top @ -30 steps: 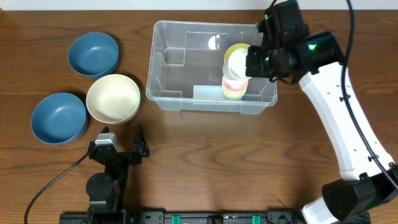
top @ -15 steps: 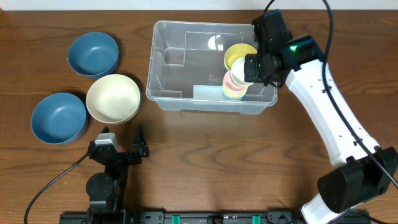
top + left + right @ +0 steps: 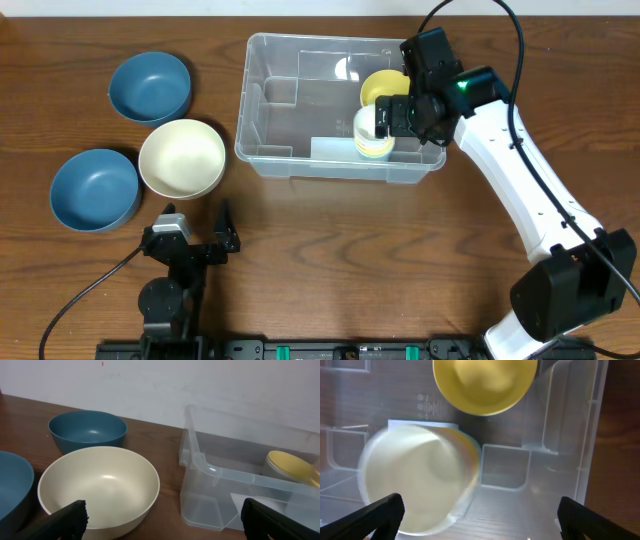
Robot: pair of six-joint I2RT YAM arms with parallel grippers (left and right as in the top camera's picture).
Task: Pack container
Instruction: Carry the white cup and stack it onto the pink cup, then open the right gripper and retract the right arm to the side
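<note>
The clear plastic container (image 3: 262, 120) stands at the middle back of the table. In its right end lie a yellow cup (image 3: 385, 88) and a stack of pastel cups (image 3: 368, 135) with a cream one on top. My right gripper (image 3: 396, 116) hovers over that end, open, with nothing between its fingers. From the right wrist the cup stack (image 3: 415, 480) looks blurred, just left of the open right gripper (image 3: 480, 515), and the yellow cup (image 3: 485, 382) sits beyond it. My left gripper (image 3: 197, 218) rests open near the front left, facing the container (image 3: 215, 472).
Left of the container stand a cream bowl (image 3: 181, 158) and two blue bowls (image 3: 150, 86), (image 3: 94, 189). The left wrist view shows the cream bowl (image 3: 100, 485) close ahead, a blue bowl (image 3: 87, 430) behind it, and the yellow cup (image 3: 292, 465) through the container wall.
My right gripper moved lower into the container and went from shut to open, letting go of the cup stack. The left arm stayed still.
</note>
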